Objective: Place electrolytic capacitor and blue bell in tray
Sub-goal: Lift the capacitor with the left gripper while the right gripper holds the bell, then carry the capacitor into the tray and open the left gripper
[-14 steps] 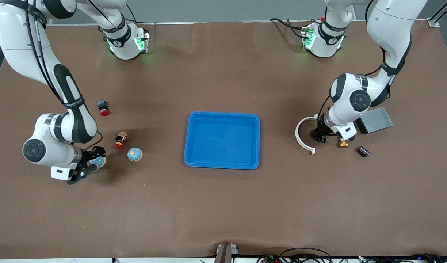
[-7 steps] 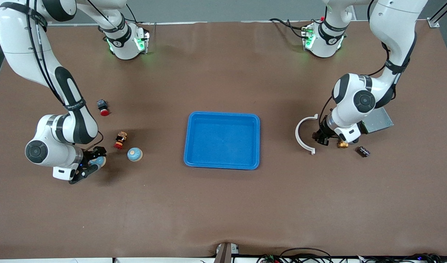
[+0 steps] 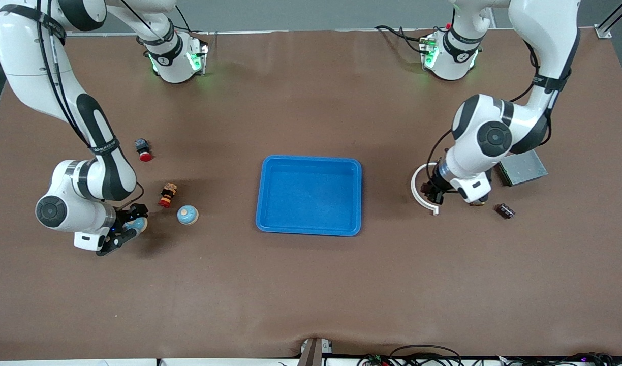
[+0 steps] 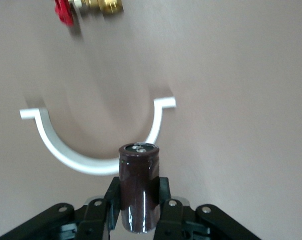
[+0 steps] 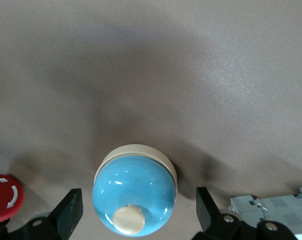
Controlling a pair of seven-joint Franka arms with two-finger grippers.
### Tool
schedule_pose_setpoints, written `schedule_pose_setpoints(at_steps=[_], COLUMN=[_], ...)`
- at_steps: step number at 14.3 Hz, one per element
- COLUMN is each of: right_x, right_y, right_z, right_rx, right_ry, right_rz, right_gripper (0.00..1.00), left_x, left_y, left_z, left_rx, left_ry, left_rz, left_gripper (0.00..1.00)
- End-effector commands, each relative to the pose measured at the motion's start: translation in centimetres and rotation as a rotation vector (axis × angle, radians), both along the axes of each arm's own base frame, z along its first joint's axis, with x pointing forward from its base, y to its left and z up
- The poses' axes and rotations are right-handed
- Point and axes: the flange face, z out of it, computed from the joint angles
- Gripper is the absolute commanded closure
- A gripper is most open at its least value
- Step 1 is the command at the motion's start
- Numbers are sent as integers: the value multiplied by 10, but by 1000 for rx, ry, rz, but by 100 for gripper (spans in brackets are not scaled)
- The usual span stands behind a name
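Left arm comes down from its base, elbow bent, forearm angled in toward the middle of the bench, wrist pointing down. The left gripper (image 3: pixel 434 193) hangs above the bench at the left arm's end with its fingers (image 4: pixel 163 202) clamped tight on the electrolytic capacitor (image 4: pixel 138 186), which sits upright between them. Right arm is folded low at its own end, wrist tipped down close to the bench. The right gripper (image 3: pixel 129 227) is spread wide, one finger (image 5: pixel 69 214) on each side of the blue bell (image 5: pixel 134 195), not touching it.
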Motion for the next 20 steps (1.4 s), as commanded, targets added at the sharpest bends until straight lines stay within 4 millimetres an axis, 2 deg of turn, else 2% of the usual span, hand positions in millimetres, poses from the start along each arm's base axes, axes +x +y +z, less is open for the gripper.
schedule_pose_setpoints(at_steps=[1, 3, 4, 6, 9, 11, 13, 14, 17, 20], right_x=[-1, -1, -1, -1, -2, -2, -1, 0, 11, 11], right_y=[-5, -4, -4, -4, -3, -2, 1, 2, 14, 54], right_z=[-4, -4, -4, -4, -5, -2, 2, 9, 56, 105], right_rx=[-4, -4, -4, -4, -3, -3, -3, -4, -4, -37], right_ry=[-2, -3, -2, 0, 5, 11, 14, 26, 25, 30], right_rz=[11, 12, 12, 11, 13, 10, 12, 11, 7, -103], right_gripper=[0, 0, 8, 32, 68, 84, 86, 86, 85, 85], left_x=[-1, -5, -8, -12, -32, -32, -49, -49, -58, -63], left_y=[-49, -91, -113, -147, -202, -216, -240, -244, -255, -259], left_z=[11, 11, 10, 8, -11, -25, -46, -57, -81, -88], left_rx=[-4, -17, -24, -38, -42, -24, 12, 24, 45, 62], left_ry=[0, -5, -6, -6, 15, 16, 18, 20, 39, 35], left_rz=[-6, 21, 19, 28, 22, 73, 79, 92, 108, 90], left_gripper=[100, 100, 100, 100, 100, 100, 100, 100, 100, 100])
